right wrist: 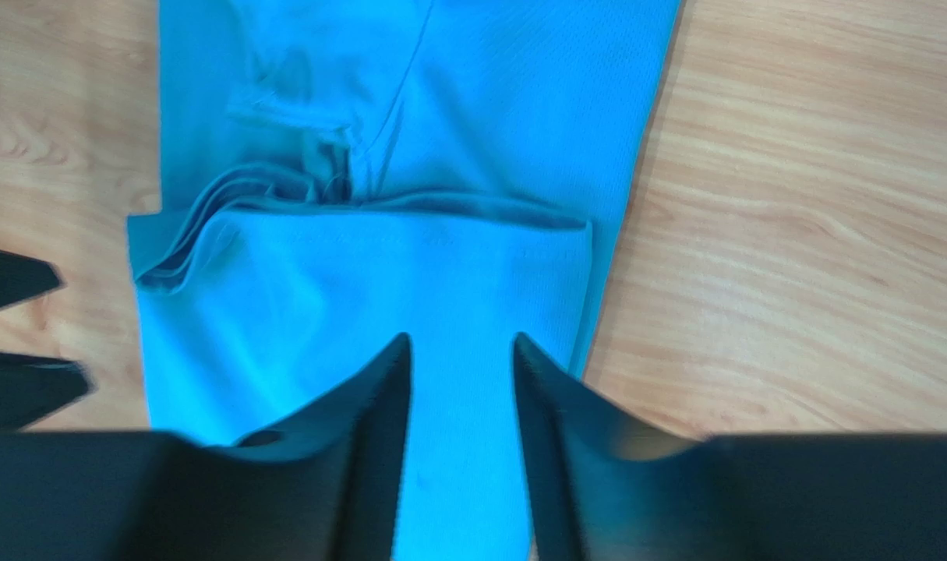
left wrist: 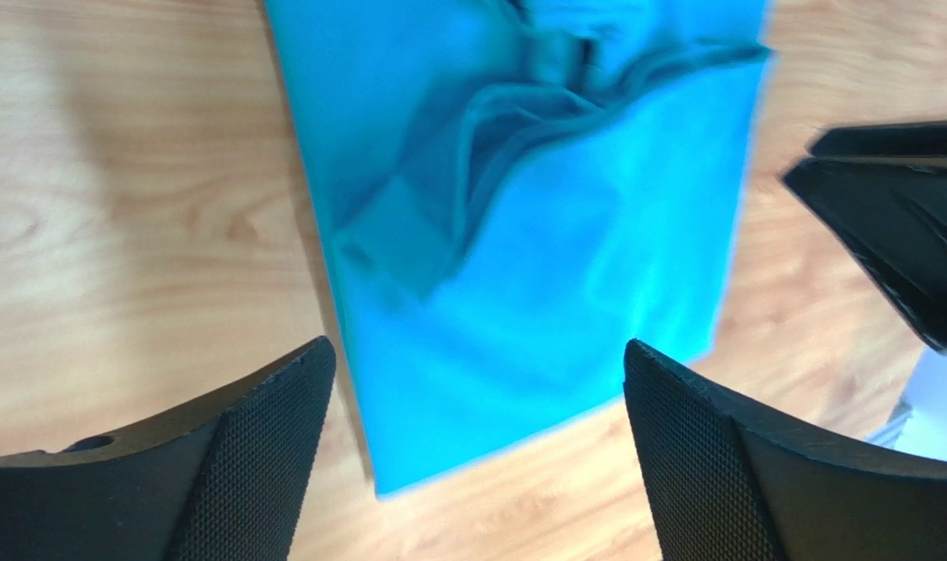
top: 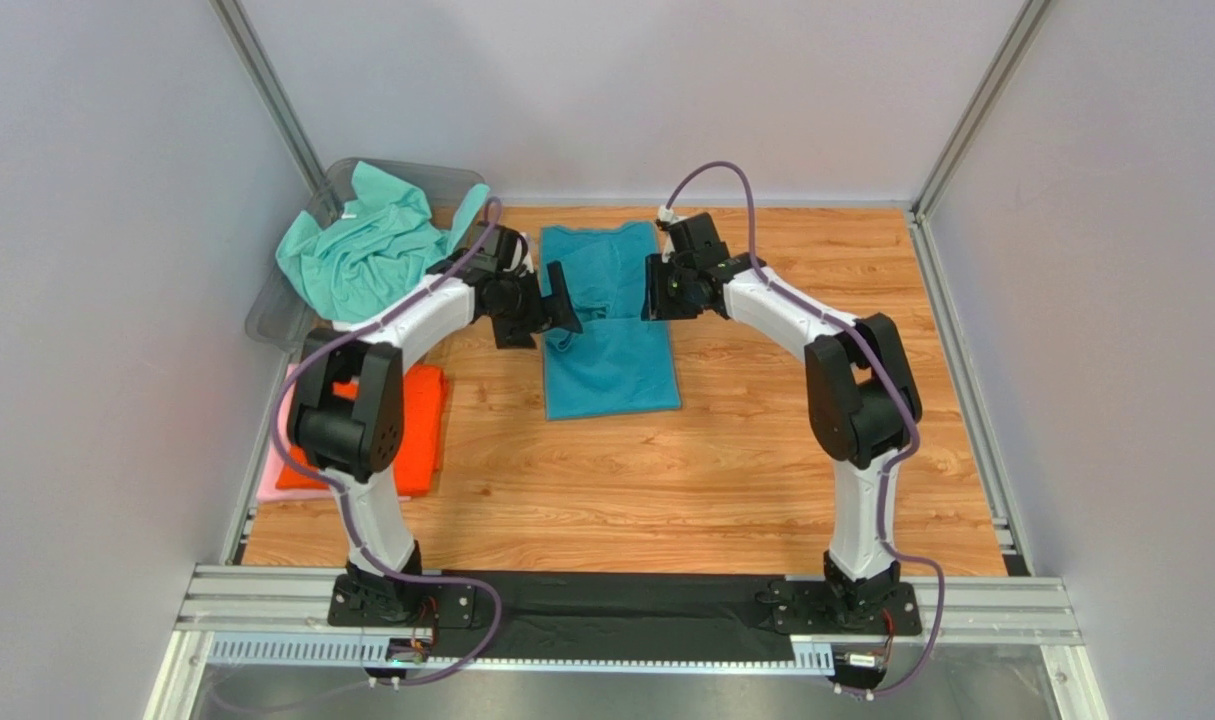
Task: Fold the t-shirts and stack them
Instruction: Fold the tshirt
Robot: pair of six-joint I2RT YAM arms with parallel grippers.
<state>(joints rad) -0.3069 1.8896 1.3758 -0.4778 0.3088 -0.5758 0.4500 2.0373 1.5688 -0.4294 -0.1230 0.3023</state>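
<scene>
The teal-blue t-shirt (top: 610, 342) lies on the wooden table as a long narrow strip, with its near part doubled over and the creased edge across the middle (left wrist: 501, 129). My left gripper (top: 562, 305) is open wide and empty, hovering over the shirt's left edge (left wrist: 478, 351). My right gripper (top: 654, 285) hovers over the shirt's right side (right wrist: 460, 341). Its jaws stand a little apart, with only cloth showing below them. A mint-green shirt (top: 361, 248) is heaped in the bin. An orange shirt (top: 415, 428) lies folded on a pale pink one (top: 275, 480) at the left. No white shirt is in view.
The clear grey bin (top: 433, 177) stands at the back left corner. Grey walls and metal rails close in the table on three sides. The orange and pink stack sits by the left arm (top: 350, 405). The right gripper's fingers (left wrist: 899, 222) show in the left wrist view.
</scene>
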